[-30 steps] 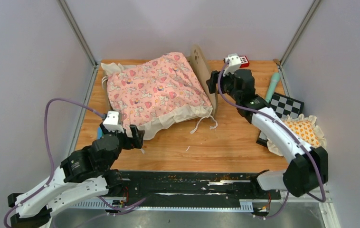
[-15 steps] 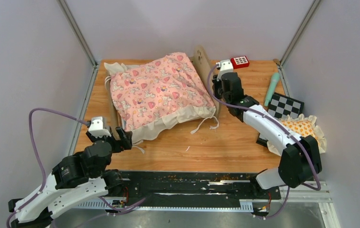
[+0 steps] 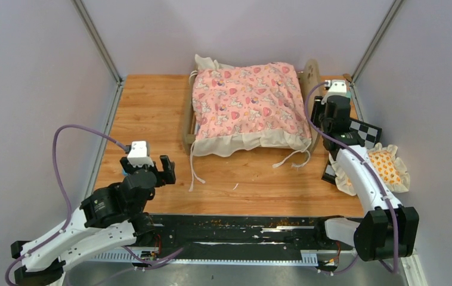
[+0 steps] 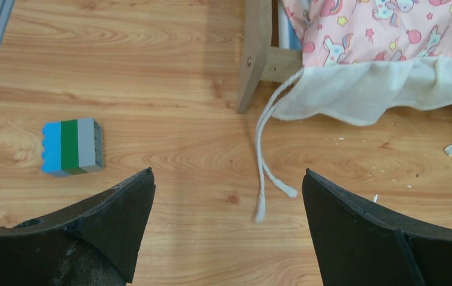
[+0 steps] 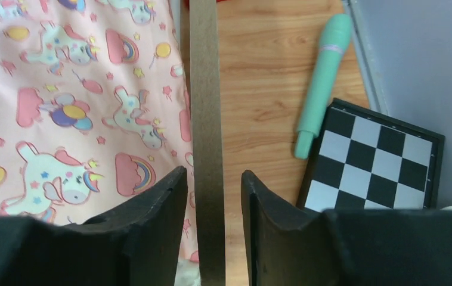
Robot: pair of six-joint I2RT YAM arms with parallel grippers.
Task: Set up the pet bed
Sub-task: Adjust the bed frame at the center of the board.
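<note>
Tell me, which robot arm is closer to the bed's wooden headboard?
Right. The right tool straddles the headboard, a finger on each side. The left tool hangs open over the table, near the pet bed's foot end.

Arms [image 3: 74, 235] — white shells, black joints — trail purple cables [image 3: 58, 170]; fingers [image 4: 110, 220] black, seemingly plastic.

No legible text, labels, brands, numbers in any view; quilt [image 3: 244, 98] bears pictures only.
</note>
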